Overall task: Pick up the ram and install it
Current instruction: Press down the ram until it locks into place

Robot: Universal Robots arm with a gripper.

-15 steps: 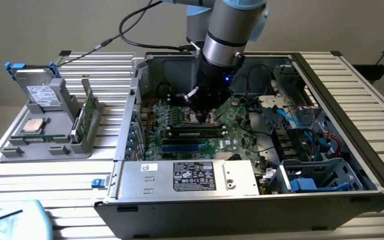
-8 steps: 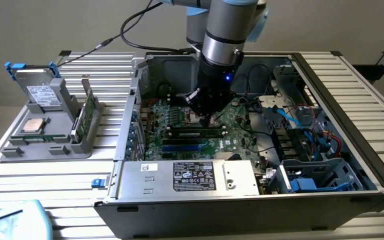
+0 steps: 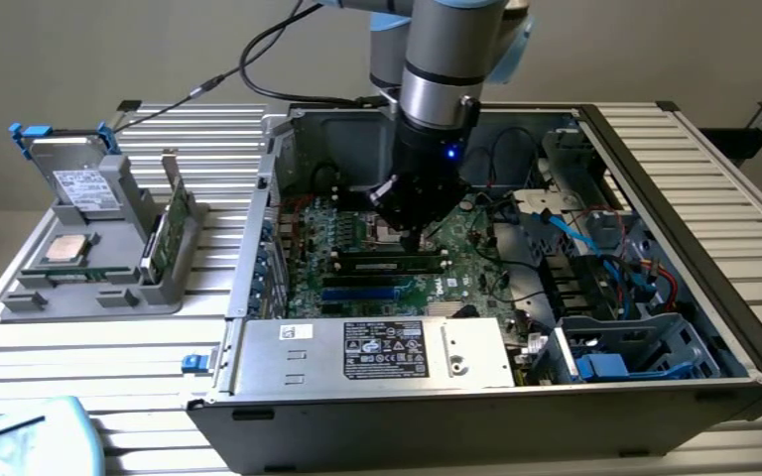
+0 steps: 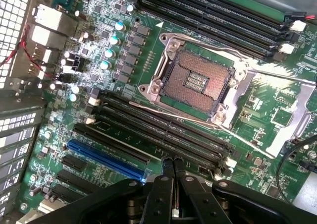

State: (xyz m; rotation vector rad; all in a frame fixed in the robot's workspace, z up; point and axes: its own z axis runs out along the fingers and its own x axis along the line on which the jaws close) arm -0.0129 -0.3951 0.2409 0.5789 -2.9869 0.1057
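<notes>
Hovering mid-frame in the exterior view, the gripper (image 3: 415, 238) is shut and empty, its tips just above the ram (image 3: 384, 264), which lies seated in a slot, long axis running left-right across the frame.

In the wrist view, closed fingers (image 4: 167, 170) sit bottom-centre over slots (image 4: 163, 130) running diagonally toward lower right.

A robotics lab or test workshop: an open desktop computer case (image 3: 487, 297), motherboard (image 4: 148, 85) exposed, sits on a slatted aluminium counter (image 3: 698, 159) beside a grey parts fixture (image 3: 90, 268), beneath an industrial robot arm (image 3: 441, 69).
</notes>
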